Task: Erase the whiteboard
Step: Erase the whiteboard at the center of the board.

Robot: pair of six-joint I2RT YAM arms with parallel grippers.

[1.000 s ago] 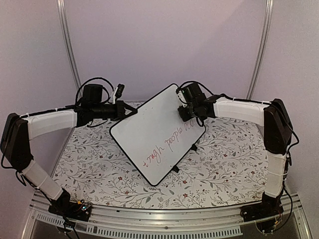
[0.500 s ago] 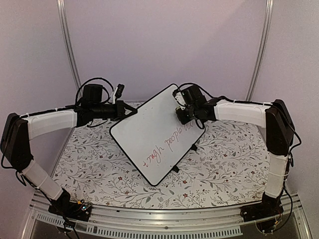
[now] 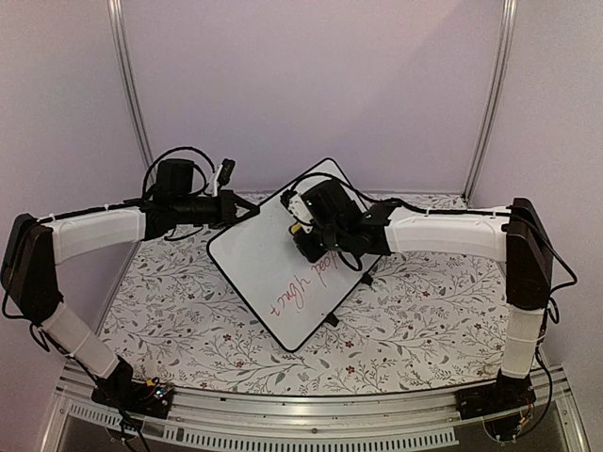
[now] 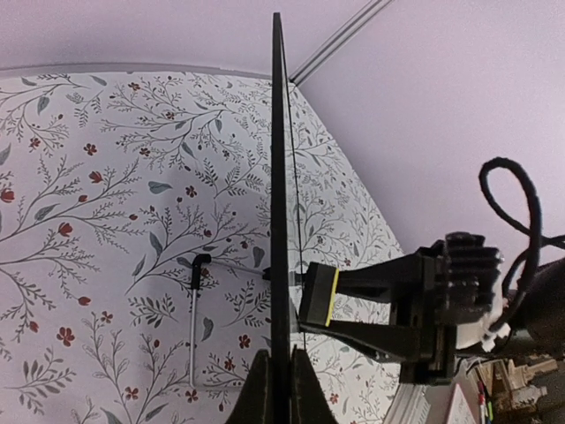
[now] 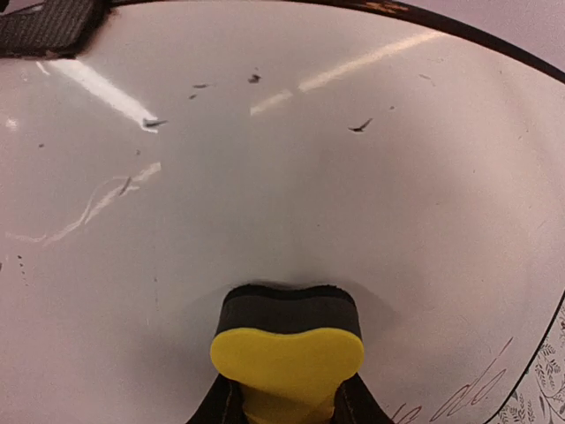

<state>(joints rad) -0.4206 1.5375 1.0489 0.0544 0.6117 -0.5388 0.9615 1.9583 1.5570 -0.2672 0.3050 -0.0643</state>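
A whiteboard point(image 3: 264, 264) is held tilted above the middle of the floral tablecloth point(image 3: 424, 301), its far-left edge pinched by the left gripper point(image 3: 247, 213). A yellow-backed eraser point(image 5: 287, 340) is clamped in the right gripper point(image 3: 313, 240) and pressed on the board's face. The red handwriting point(image 3: 290, 295) lies just near of the eraser, apparently running near-left to far-right.
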